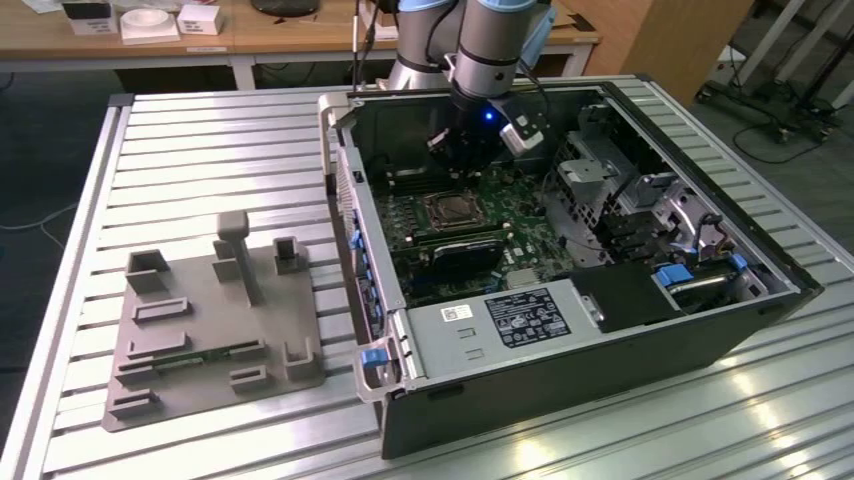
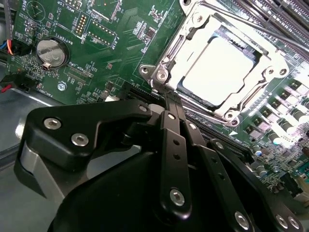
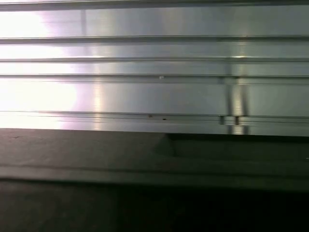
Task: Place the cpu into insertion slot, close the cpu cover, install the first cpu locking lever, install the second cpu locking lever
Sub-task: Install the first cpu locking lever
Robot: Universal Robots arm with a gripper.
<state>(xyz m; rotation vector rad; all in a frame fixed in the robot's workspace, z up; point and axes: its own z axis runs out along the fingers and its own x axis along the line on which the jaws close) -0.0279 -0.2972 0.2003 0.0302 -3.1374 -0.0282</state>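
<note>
Exterior view: one open computer case (image 1: 601, 370) lies on the slatted table (image 1: 200, 140) and holds one green motherboard (image 1: 521, 200). Second wrist view: the insertion slot (image 2: 153, 71) holds one cpu (image 2: 219, 67), lying flat with its silvery top up – square, so no long axis – and the cpu cover (image 2: 273, 72) lies down around its edges. The gripper (image 2: 169, 96) has its two fingers together, tips just beside the slot's corner. One coin cell (image 2: 50, 52) sits on the board
</note>
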